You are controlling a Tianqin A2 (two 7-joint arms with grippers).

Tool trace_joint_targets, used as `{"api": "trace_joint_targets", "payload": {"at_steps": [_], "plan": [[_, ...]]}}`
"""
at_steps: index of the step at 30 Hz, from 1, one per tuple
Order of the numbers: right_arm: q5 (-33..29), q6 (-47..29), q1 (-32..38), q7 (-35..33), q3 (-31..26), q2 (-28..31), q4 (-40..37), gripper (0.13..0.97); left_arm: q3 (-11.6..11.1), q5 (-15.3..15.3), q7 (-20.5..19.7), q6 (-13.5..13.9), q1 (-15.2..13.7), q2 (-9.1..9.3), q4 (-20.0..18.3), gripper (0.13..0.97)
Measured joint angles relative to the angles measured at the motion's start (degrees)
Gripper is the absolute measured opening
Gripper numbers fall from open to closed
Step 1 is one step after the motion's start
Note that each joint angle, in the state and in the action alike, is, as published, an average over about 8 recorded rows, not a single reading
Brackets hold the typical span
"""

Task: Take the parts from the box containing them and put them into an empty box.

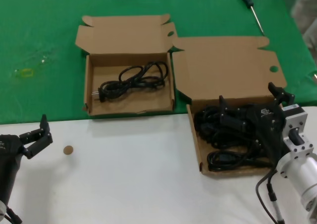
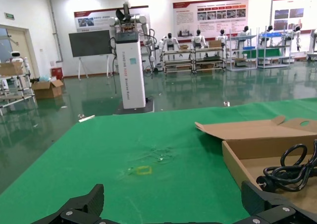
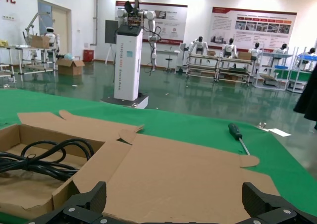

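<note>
The low-walled, broad-lidded box [image 1: 194, 135] at the right holds several black power cords [image 1: 223, 159] in a heap. Its lid [image 1: 228, 70] lies open behind it and also shows in the right wrist view [image 3: 188, 179]. My right gripper [image 1: 249, 97] hangs open and empty just over the cords, facing the lid [image 3: 173, 206]. The deeper-walled box [image 1: 88, 85] at the left holds one coiled cord [image 1: 133, 80], seen also in the left wrist view [image 2: 290, 172] and the right wrist view [image 3: 44, 159]. My left gripper [image 1: 42, 133] is open and empty at the near left over the white table [image 2: 173, 209].
A screwdriver [image 1: 250, 6] lies on the green cloth at the far right, also in the right wrist view [image 3: 237, 135]. A small brown disc [image 1: 68, 149] lies on the white table near my left gripper. A yellowish mark [image 1: 25, 73] is on the cloth at the left.
</note>
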Motion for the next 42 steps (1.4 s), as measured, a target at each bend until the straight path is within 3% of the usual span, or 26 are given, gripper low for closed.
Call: {"api": "trace_joint_targets", "payload": {"at_steps": [42], "plan": [[0.00,0.00,0.00,0.00,0.00,0.00,0.00,0.966,0.00,0.00,-0.01,0.00,0.00,0.00,0.00,0.966]]}}
